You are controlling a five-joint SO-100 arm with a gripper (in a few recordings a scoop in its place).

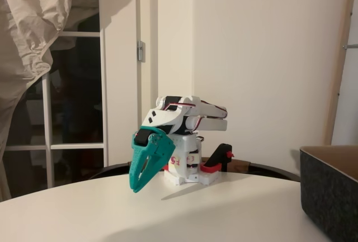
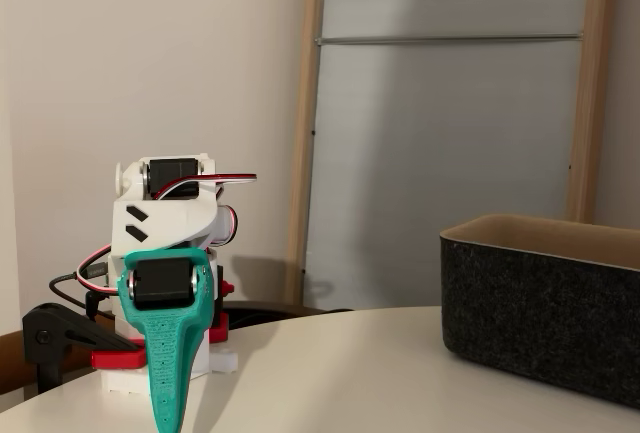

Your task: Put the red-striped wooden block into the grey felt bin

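Note:
My arm is folded low over its white base. Its teal gripper [image 1: 136, 188] [image 2: 165, 423] points out over the white table, with the tips well above the tabletop. The fingers meet at the tip and I see nothing between them. The grey felt bin [image 1: 331, 197] [image 2: 540, 318] stands at the right in both fixed views, well away from the gripper. It has thick dark walls and a tan inside. The red-striped wooden block is out of view.
The round white table [image 1: 224, 214] [image 2: 350, 373] has open surface between the gripper and the bin. A red clamp with a black handle [image 1: 218, 161] [image 2: 52, 338] holds the base at the table's far edge. A wall stands behind.

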